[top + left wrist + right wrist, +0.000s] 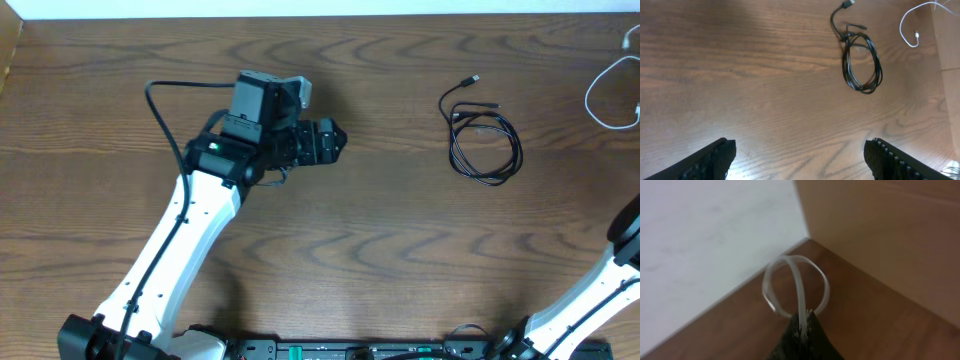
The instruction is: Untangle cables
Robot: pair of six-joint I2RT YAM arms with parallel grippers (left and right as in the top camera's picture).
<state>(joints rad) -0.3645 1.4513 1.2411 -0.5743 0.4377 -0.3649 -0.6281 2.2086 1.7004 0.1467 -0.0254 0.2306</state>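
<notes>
Two cables to part, and by my reading they are parted. The thin black cable (486, 129) lies in a loose coil on the brown wood-grain table (350, 260), right of centre, both small plug ends showing on its far side, nothing crossing it. The thin white cable (590, 100) is at the far right edge, well apart from the black one, running out of the overhead view.

My left gripper (800, 150) hangs over bare table left of the black coil, jaws wide, holding nothing. My right gripper (805, 322) is outside the overhead view; its wrist view shows the fingers clenched on the white cable, which loops up just beyond the tips near the table's corner.

Judgement: the separating is done. What's left is to set the white cable down and let go. The black one is coiled on itself and may need spreading, if that counts.
</notes>
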